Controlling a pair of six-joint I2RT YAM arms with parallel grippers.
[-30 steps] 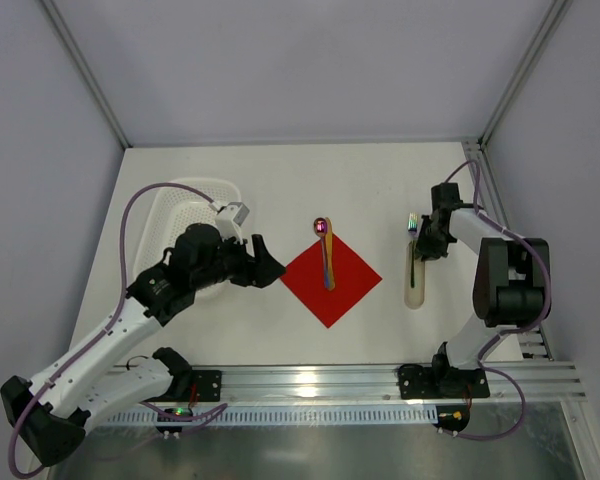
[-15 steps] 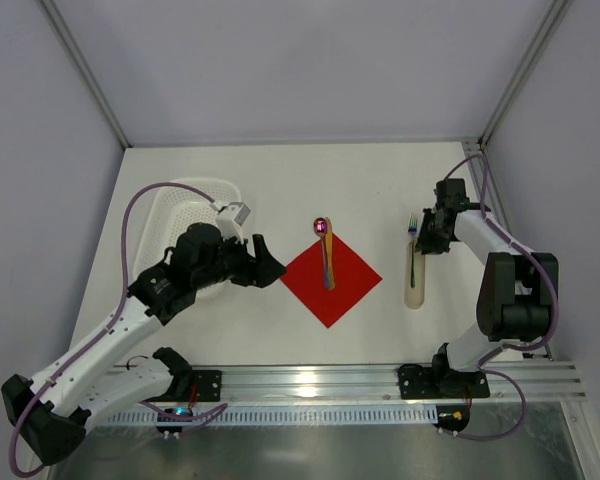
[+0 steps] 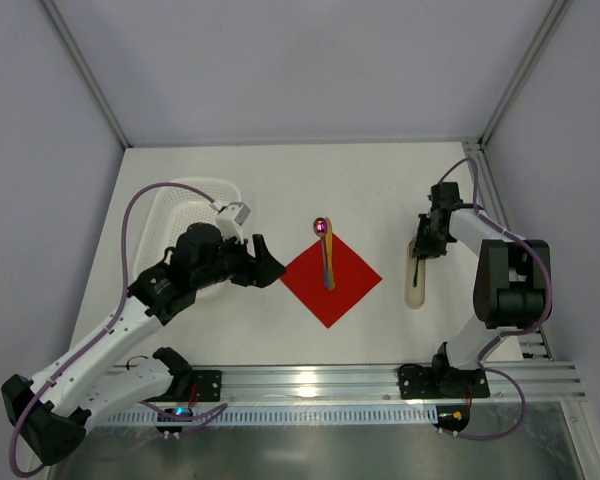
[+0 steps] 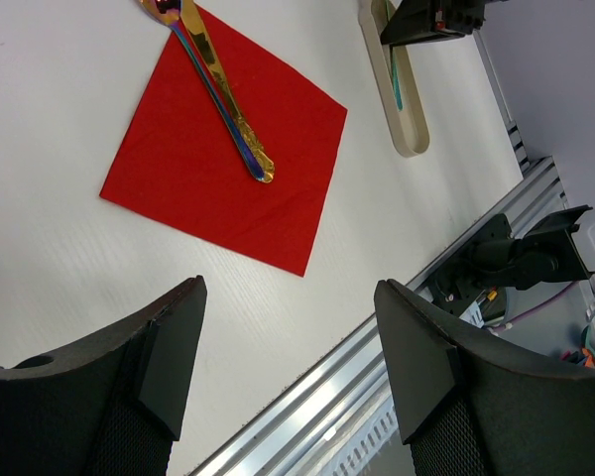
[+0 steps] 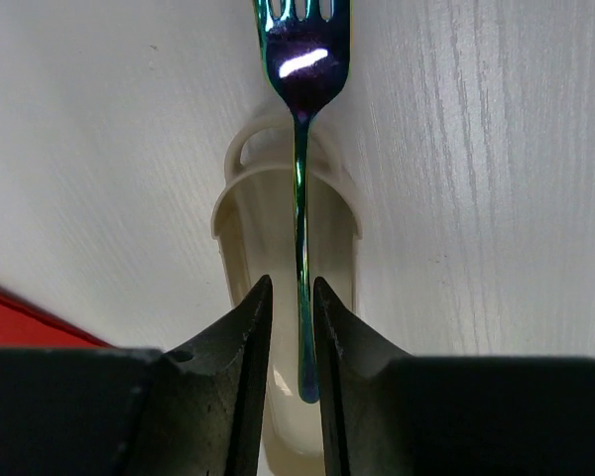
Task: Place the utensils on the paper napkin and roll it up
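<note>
**Fork straddled in tray**

The right gripper has its narrow jaws either side of the fork's handle; whether they pinch it is unclear. The tines reach past the tray's end. The spoon lies on the napkin, near the wide-spread left gripper.

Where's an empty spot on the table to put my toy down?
The far table strip beyond the basket, spoon and tray is bare. So is the near strip between the red napkin and the rail. Crowded: the tray, where the right tool straddles the fork, and beside the left tool.
</note>
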